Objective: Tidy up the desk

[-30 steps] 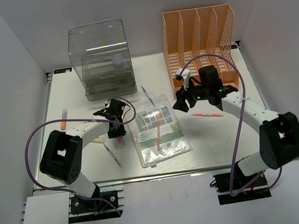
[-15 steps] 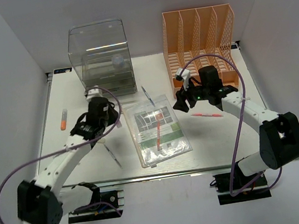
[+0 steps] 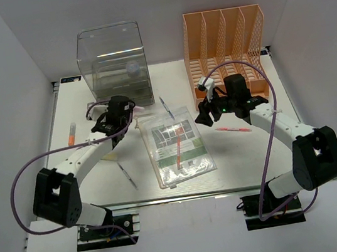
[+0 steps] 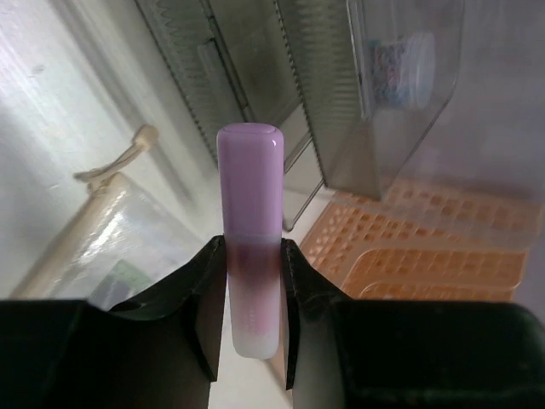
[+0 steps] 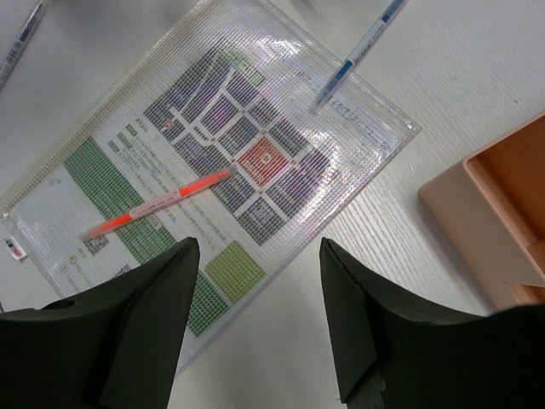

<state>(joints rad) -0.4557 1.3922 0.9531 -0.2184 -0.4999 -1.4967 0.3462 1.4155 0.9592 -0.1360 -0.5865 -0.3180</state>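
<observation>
**Left gripper (image 4: 252, 281) clamped on lilac marker (image 4: 249, 187), near clear drawer box (image 3: 113, 61)**

Pinches the lilac marker by its lower half between narrowed jaws, cap end jutting out to the side, long axis across the fingers. Holds the marker roughly parallel to the front of the clear drawer box, just beyond the tip, at the far left of the bench (image 3: 242, 153). Appears lifted off the surface, not resting on it. Reaches out from the left base in a long bent arc, wrist turned toward the box. Calls, by the look of it, for a short push straight ahead to lodge the marker in a drawer. Cannot tell whether any drawer stands open.

Across the bench, right gripper (image 5: 257, 281): jaws spread wide, nothing between them. Hovers over the right edge of the clear pouch (image 3: 178, 147), looking down on an orange pen (image 5: 162, 204) lying slantwise on top of it and a blue pen (image 5: 362, 51) at its far corner. Sits nearer than the left arm to both pens, and to the orange file rack (image 3: 225, 35) just behind.
</observation>
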